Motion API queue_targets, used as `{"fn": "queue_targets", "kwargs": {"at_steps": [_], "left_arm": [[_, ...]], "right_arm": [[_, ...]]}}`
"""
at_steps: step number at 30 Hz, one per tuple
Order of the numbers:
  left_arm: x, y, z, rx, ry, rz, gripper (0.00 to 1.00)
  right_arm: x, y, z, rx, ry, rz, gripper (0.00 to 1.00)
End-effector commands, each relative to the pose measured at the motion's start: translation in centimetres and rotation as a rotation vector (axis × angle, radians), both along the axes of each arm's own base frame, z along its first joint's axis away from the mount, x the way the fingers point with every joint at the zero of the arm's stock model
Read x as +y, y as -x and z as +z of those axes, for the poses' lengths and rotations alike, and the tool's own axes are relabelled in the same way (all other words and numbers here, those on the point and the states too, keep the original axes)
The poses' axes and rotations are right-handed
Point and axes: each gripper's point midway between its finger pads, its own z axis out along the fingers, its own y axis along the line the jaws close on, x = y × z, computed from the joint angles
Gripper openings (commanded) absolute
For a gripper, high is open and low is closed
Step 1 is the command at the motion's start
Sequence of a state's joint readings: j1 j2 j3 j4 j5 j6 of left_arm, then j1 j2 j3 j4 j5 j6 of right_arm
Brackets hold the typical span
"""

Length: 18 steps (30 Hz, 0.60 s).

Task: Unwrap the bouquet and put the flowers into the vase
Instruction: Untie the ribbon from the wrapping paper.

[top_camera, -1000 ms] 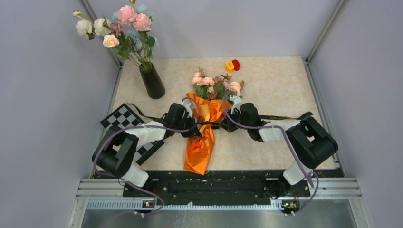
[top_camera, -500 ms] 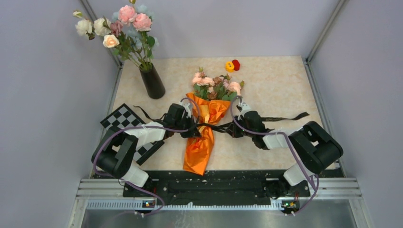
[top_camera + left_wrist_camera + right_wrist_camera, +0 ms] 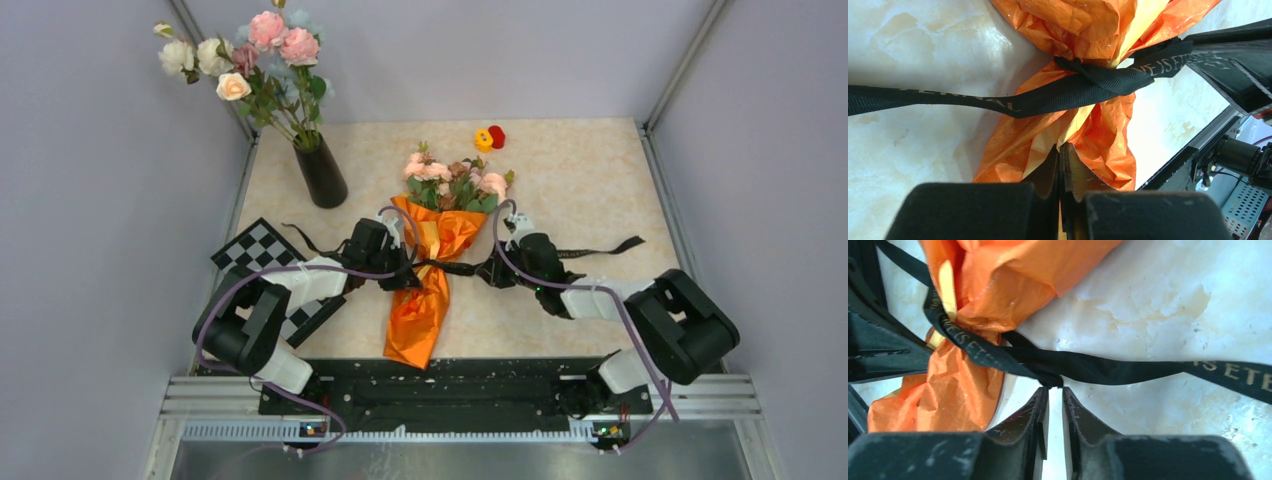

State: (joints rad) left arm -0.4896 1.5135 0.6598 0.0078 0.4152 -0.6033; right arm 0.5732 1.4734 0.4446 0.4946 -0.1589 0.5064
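We see the bouquet lying flat on the table, near its middle. Its long axis runs near to far, the flowers pointing far and the tip of the orange cone pointing near and slightly left. The black ribbon is tied round its waist, with its ends trailing left and right.

The left arm reaches in low from the near left, and the right arm reaches in low from the near right, so the two wrists face each other across the waist.

The left gripper has its jaws pressed together on a fold of the bouquet's paper just below the ribbon. The right gripper stands only narrowly apart, with the ribbon's knot at its tips and nothing between the jaws.

The vase stands upright at the far left, well apart from the bouquet.
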Motion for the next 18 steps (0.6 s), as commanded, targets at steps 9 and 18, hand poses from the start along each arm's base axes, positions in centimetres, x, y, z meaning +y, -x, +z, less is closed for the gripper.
{"fn": "queue_targets", "kwargs": {"at_steps": [9,18], "left_arm": [[0.2,-0.5,0.6,-0.049,-0.001,-0.018,0.0],[0.1,-0.6,0.7,-0.046,0.001,-0.022,0.0]], "right_arm": [[0.3,-0.5,6.6,-0.202,0.032,0.125,0.45],[3.3,-2.0,6.1,-0.2,0.072,0.297,0.5]]}}
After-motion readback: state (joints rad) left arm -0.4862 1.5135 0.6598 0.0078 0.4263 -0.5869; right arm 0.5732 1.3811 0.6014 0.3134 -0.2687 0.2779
